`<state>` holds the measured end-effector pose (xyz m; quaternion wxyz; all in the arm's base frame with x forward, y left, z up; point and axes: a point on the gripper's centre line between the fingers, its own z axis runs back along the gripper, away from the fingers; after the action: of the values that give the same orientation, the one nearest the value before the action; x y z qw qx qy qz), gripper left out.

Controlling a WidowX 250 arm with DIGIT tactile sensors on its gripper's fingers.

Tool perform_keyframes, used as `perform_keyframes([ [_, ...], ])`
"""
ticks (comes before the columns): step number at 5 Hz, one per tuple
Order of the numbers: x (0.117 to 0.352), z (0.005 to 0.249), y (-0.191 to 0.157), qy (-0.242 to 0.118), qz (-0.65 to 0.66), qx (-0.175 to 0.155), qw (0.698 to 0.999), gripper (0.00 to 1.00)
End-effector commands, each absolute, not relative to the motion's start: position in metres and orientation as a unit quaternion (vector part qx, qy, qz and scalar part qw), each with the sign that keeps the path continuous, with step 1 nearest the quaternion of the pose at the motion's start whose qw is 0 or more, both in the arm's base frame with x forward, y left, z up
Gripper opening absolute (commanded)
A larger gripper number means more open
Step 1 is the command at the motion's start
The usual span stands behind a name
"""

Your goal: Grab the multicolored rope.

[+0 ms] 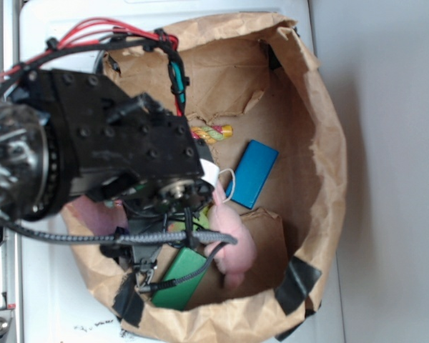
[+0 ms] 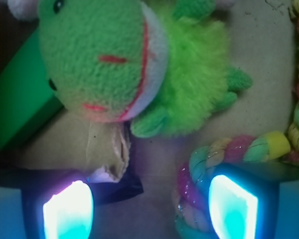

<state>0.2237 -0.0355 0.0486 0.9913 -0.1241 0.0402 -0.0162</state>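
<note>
No brand, label or readable writing is seen in either view.

In the exterior view, the black arm [image 1: 93, 143] with red cables covers the left part of a brown paper bag [image 1: 322, 143] that is laid open like a basin. Under the arm, a pink plush [image 1: 232, 243] and a green block [image 1: 182, 279] are seen at the lower part of the bag. A short piece of the rope [image 1: 213, 133] is visible just right of the arm, near the middle of the bag, and a blue block [image 1: 254, 174] is lying beside it on the right. The tool itself is hidden by the arm in this view.

In the wrist view, the green block [image 2: 17, 104] is seen at the left edge, touched by the head of a green plush [image 2: 114, 64], which fills the upper middle. The tool [image 2: 150, 205] is held apart, with a glowing left pad [image 2: 69, 210] over the bag floor and a right pad [image 2: 231, 206] over the rope; nothing is clamped between them. The rope [image 2: 239, 149] is at the lower right: its hooked end curls around the right pad, then the rope goes right and turns up along the right edge, so the long axis runs about vertical in this view. Stripes of pink, yellow, light green and white are seen on it.
</note>
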Motion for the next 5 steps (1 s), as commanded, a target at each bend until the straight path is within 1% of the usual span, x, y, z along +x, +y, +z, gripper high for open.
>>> perform_keyframes([
  [1,0.230,0.056,-0.025,0.020,0.016,-0.115,0.993,1.00],
  [3,0.236,0.041,-0.017,0.017,0.004,-0.086,0.996,1.00],
  [5,0.236,0.026,-0.012,0.025,0.002,-0.070,0.997,1.00],
])
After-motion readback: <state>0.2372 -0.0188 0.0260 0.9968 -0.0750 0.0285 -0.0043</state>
